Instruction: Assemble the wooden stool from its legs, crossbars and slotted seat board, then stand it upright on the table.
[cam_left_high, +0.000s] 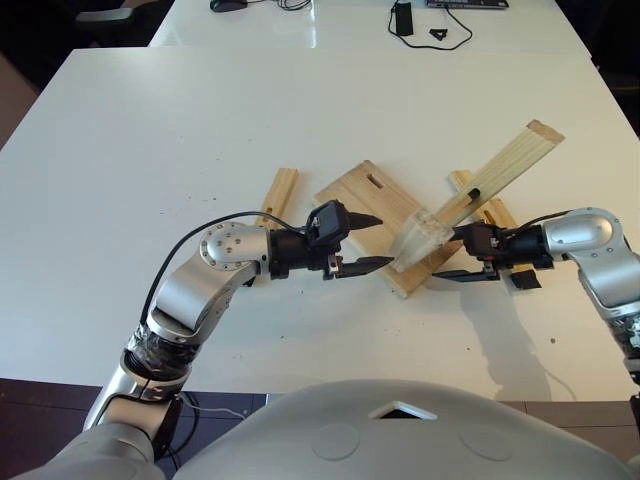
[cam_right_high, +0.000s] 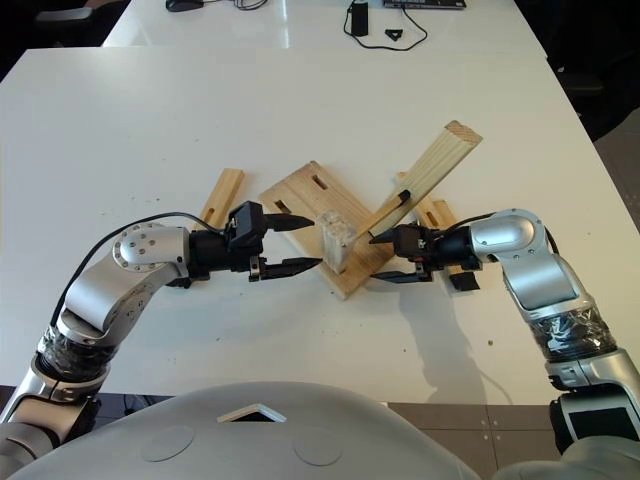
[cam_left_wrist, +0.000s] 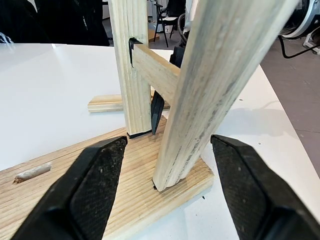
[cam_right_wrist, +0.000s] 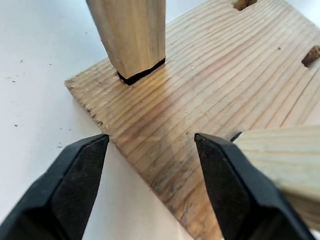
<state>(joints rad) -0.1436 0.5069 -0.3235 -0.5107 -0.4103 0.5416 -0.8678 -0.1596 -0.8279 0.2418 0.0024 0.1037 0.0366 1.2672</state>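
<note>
The pale seat board lies flat on the desk, slots up. One leg and a second leg stand in the board's near end, joined by a crossbar. A loose stick lies just left of the board, and another stick lies just right.

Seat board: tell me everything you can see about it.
The seat board is a pale, grained wooden rectangle lying flat on the white table, turned diagonally. Slots show open at its far end. At its near end two legs stand up, splayed apart, joined by a crossbar. The open left gripper and right gripper flank that end.
</note>
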